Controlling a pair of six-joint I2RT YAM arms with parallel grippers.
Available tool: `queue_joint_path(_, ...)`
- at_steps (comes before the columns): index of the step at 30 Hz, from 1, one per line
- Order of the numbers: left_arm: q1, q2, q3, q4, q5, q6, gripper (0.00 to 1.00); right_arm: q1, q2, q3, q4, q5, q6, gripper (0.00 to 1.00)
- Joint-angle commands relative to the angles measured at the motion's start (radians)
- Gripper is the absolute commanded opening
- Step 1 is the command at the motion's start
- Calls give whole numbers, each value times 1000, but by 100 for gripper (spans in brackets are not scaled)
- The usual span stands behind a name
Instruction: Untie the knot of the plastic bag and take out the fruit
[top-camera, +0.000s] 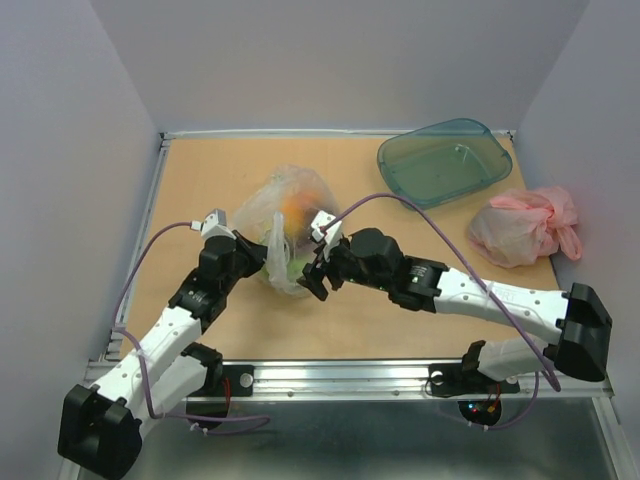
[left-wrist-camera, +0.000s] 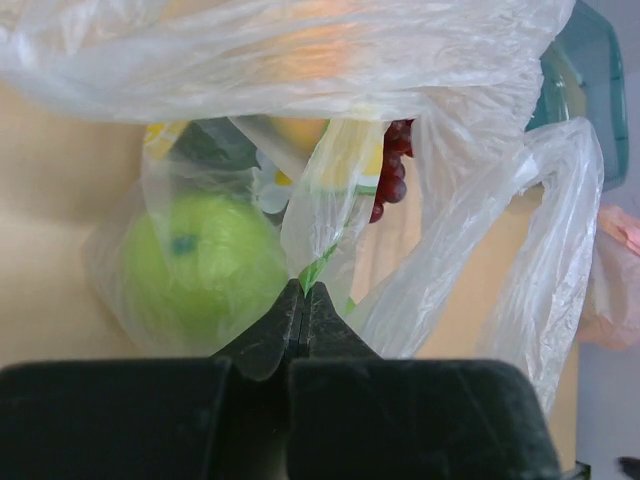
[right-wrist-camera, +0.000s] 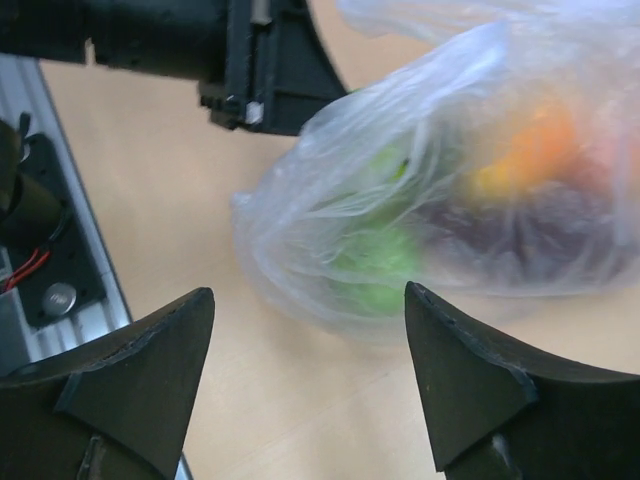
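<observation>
The clear plastic bag (top-camera: 290, 215) lies mid-table with the fruit inside: an orange one (top-camera: 296, 210), a green round one (left-wrist-camera: 200, 265) and purple grapes (left-wrist-camera: 392, 170). My left gripper (top-camera: 262, 255) is shut on a fold of the bag's film at its near left side; in the left wrist view the closed tips (left-wrist-camera: 303, 292) pinch plastic with green print. My right gripper (top-camera: 318, 270) is open and empty at the bag's near right side. In the right wrist view its fingers (right-wrist-camera: 150, 350) frame the table just short of the bag (right-wrist-camera: 420, 200).
A teal tray (top-camera: 445, 160) stands empty at the back right. A pink plastic bag (top-camera: 525, 225) lies at the right edge. A raised rim runs around the wooden table (top-camera: 400, 320). Purple cables loop beside both arms.
</observation>
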Motion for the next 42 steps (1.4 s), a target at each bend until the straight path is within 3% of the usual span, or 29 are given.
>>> queue_joint_path(1, -2, -40, 37, -57, -97, 63, 0, 8, -8, 145, -76, 260, -54, 83)
queue_joint_path(8, -2, -76, 28, -99, -100, 91, 0, -28, 136, 365, -83, 414, -55, 85)
queue_joint_path(18, -2, -111, 37, -99, -104, 99, 0, -94, 498, 688, -82, 400, 37, 84)
queue_joint_path(27, -2, -122, 42, -102, -107, 106, 0, -157, 693, 749, -82, 403, 136, 81)
queue_joint_path(29, -2, -122, 43, -105, -112, 105, 0, -180, 698, 723, -82, 405, 167, 75)
queue_joint_path(32, -2, -125, 43, -117, -146, 97, 0, -225, 672, 666, -83, 428, 215, 53)
queue_joint_path(36, 0, -131, 52, -129, -193, 73, 0, -275, 595, 563, -74, 487, 264, 4)
queue_joint_path(42, 24, -22, 144, -131, -247, 108, 0, -357, 385, 326, -25, 538, 339, 1)
